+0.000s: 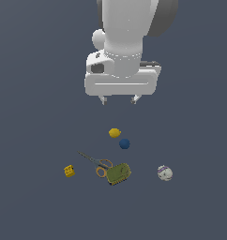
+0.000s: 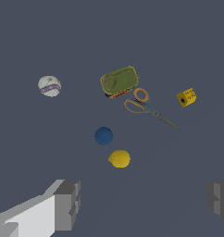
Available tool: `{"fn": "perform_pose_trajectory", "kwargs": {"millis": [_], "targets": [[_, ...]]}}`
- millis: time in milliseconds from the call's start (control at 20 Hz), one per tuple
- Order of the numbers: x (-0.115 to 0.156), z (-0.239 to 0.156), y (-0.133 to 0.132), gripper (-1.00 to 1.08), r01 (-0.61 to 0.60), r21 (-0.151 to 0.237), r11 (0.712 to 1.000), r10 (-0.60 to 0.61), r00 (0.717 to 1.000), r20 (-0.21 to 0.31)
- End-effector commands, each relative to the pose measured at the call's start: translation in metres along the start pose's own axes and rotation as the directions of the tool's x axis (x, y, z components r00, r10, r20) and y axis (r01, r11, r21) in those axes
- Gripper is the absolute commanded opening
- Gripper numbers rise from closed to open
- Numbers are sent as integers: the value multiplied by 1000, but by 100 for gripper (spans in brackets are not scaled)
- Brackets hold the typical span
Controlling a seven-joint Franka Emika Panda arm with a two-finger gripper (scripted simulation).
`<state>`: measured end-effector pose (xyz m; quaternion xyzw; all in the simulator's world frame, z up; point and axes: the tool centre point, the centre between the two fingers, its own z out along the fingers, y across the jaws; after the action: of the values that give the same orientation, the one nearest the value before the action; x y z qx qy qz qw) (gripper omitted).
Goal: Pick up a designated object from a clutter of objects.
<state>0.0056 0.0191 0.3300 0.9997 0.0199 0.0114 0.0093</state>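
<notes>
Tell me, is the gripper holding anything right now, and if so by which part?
Nothing is held. The gripper is open and hangs above the clutter, with an empty gap between its fingers. The olive-green tin lies untouched beside the scissors.

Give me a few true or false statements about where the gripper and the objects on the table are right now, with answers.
1. The gripper hangs open above the objects, holding nothing. True.
2. The olive-green tin lies against the scissors' orange handles. True.
3. The lemon sits on top of the tin. False; it lies on the table beside the dark blue ball.
4. The yellow block touches the white ball. False; they lie far apart, on opposite sides of the tin.
</notes>
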Motion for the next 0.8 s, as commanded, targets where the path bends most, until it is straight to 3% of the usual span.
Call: {"fn": "perform_pose_trajectory", "kwargs": {"millis": [0,450,750], "targets": [[0,0,0,100,0,0,1000,0,1000,0],[-4,6,23,100,-38,-27,999,38,999,23],[-2,7,23,100,-44,-26,999,45,999,22]]}}
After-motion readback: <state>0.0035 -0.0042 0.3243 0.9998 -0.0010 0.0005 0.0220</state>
